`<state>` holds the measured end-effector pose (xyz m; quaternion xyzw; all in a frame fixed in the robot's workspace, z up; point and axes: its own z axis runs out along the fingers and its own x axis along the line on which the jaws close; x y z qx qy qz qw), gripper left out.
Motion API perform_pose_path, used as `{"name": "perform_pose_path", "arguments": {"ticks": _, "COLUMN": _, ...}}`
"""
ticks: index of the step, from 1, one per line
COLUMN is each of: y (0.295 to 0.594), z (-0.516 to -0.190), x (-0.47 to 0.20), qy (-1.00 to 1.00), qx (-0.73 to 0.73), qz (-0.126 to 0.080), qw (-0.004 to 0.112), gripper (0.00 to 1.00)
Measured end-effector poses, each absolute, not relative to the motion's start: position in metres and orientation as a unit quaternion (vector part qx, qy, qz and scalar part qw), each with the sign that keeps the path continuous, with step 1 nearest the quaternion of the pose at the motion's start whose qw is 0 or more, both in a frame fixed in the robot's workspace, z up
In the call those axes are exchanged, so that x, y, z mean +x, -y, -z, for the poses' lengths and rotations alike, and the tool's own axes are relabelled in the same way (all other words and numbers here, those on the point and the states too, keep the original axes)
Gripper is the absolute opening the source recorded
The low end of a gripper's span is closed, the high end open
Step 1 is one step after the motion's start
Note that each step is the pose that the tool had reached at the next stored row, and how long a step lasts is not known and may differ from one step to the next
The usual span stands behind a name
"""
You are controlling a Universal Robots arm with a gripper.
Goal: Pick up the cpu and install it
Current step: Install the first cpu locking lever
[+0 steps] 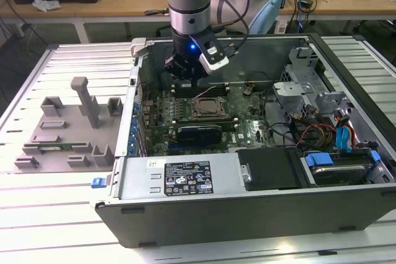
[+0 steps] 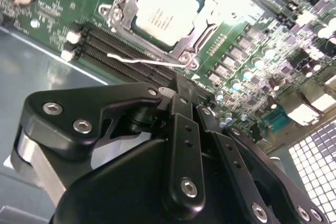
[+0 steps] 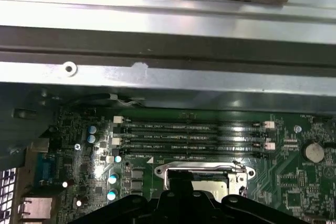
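The cpu (image 2: 165, 17), a silver-grey square chip, lies flat in the metal-framed socket (image 1: 207, 109) on the green motherboard inside the open computer case. The socket's frame stands open around it, and a thin wire lever (image 2: 142, 59) runs along the socket's side. My gripper (image 2: 189, 95) hovers above the board just beyond the socket, over the black memory slots (image 3: 189, 140). Its black fingers (image 2: 181, 124) are together with nothing between them. In the exterior view the gripper (image 1: 187, 78) hangs near the case's far wall. In the first wrist view its body (image 3: 178, 203) hides part of the socket.
Grey plastic holder blocks (image 1: 68, 134) stand on the table at the exterior view's left. Inside the case are a black graphics card (image 1: 199, 133), the power supply (image 1: 185, 177) along the front, and drive cables (image 1: 334, 134) at the right. The case's metal wall (image 3: 157, 77) is close behind the gripper.
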<state>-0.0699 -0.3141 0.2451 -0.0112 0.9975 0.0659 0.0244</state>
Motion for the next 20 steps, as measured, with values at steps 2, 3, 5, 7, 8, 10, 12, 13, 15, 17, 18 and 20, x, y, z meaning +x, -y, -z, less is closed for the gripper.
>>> {"name": "perform_pose_path", "arguments": {"ticks": 2, "y": 0.314, "z": -0.244, "x": -0.07, "qy": -0.998, "qx": -0.004, "qz": -0.059, "qw": 0.025, "gripper": 0.11}}
{"name": "perform_pose_path", "arguments": {"ticks": 3, "y": 0.314, "z": -0.242, "x": -0.069, "qy": -0.998, "qx": 0.006, "qz": -0.056, "qw": 0.026, "gripper": 0.11}}
{"name": "perform_pose_path", "arguments": {"ticks": 5, "y": 0.314, "z": -0.241, "x": -0.069, "qy": -0.998, "qx": 0.016, "qz": -0.055, "qw": 0.026, "gripper": 0.11}}
{"name": "perform_pose_path", "arguments": {"ticks": 7, "y": 0.314, "z": -0.239, "x": -0.069, "qy": -0.998, "qx": 0.029, "qz": -0.053, "qw": 0.027, "gripper": 0.11}}
{"name": "perform_pose_path", "arguments": {"ticks": 8, "y": 0.314, "z": -0.238, "x": -0.068, "qy": -0.998, "qx": 0.034, "qz": -0.053, "qw": 0.027, "gripper": 0.11}}
{"name": "perform_pose_path", "arguments": {"ticks": 10, "y": 0.314, "z": -0.237, "x": -0.068, "qy": -0.997, "qx": 0.042, "qz": -0.052, "qw": 0.028, "gripper": 0.11}}
{"name": "perform_pose_path", "arguments": {"ticks": 12, "y": 0.313, "z": -0.235, "x": -0.064, "qy": -0.997, "qx": 0.048, "qz": -0.052, "qw": 0.028, "gripper": 0.11}}
{"name": "perform_pose_path", "arguments": {"ticks": 13, "y": 0.312, "z": -0.235, "x": -0.062, "qy": -0.997, "qx": 0.049, "qz": -0.051, "qw": 0.028, "gripper": 0.11}}
{"name": "perform_pose_path", "arguments": {"ticks": 15, "y": 0.309, "z": -0.234, "x": -0.058, "qy": -0.997, "qx": 0.05, "qz": -0.051, "qw": 0.028, "gripper": 0.11}}
{"name": "perform_pose_path", "arguments": {"ticks": 17, "y": 0.306, "z": -0.233, "x": -0.056, "qy": -0.997, "qx": 0.051, "qz": -0.051, "qw": 0.028, "gripper": 0.11}}
{"name": "perform_pose_path", "arguments": {"ticks": 18, "y": 0.305, "z": -0.232, "x": -0.054, "qy": -0.997, "qx": 0.053, "qz": -0.051, "qw": 0.028, "gripper": 0.11}}
{"name": "perform_pose_path", "arguments": {"ticks": 20, "y": 0.305, "z": -0.23, "x": -0.052, "qy": -0.997, "qx": 0.058, "qz": -0.051, "qw": 0.029, "gripper": 0.11}}
